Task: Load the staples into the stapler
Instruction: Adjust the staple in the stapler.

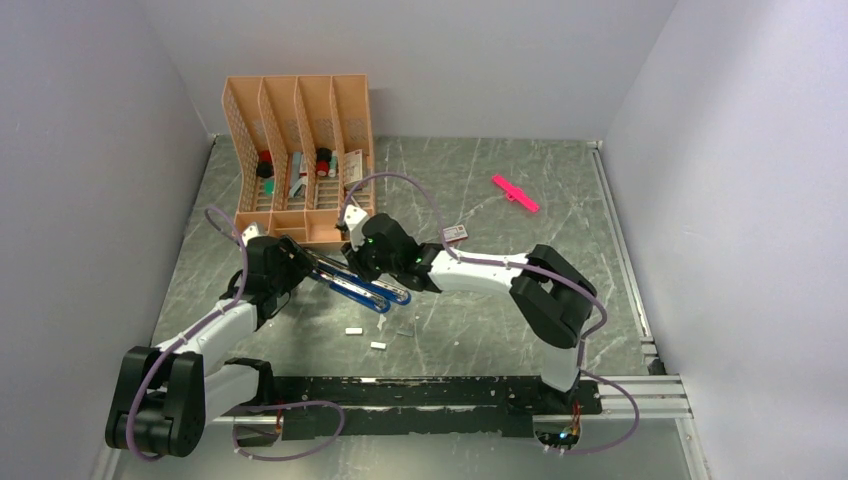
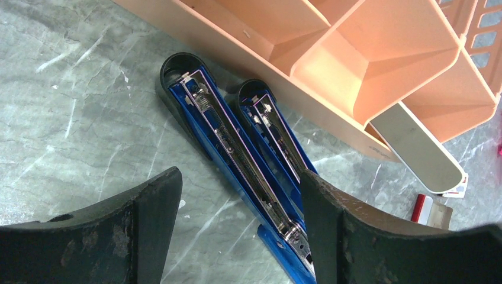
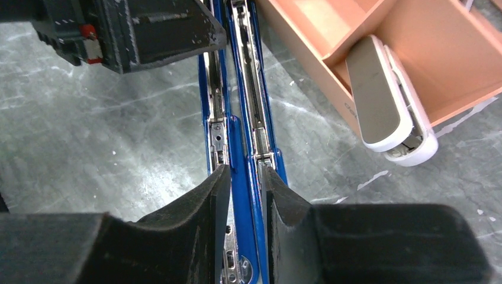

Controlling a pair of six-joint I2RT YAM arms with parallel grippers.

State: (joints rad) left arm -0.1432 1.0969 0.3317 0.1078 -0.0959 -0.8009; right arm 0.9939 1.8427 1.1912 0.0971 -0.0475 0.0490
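Your right end effector [image 3: 243, 192] is holding nothing above the opened stapler [image 2: 219, 124], with its jaws nearly closed. Your left end effector [image 2: 240, 195] is standing wide and holding nothing, straddling the stapler's near end.

Caution: if a left finger is catching the magazine, the stapler is likely to be twisting on the desk.

The staples [image 1: 352, 330] are lying loose on the desk [image 1: 480, 330], near the stapler but apart from it. They are showing as short, thin, pale strips lying flat, so you are risking a slip or a snapped strip when pinching one.
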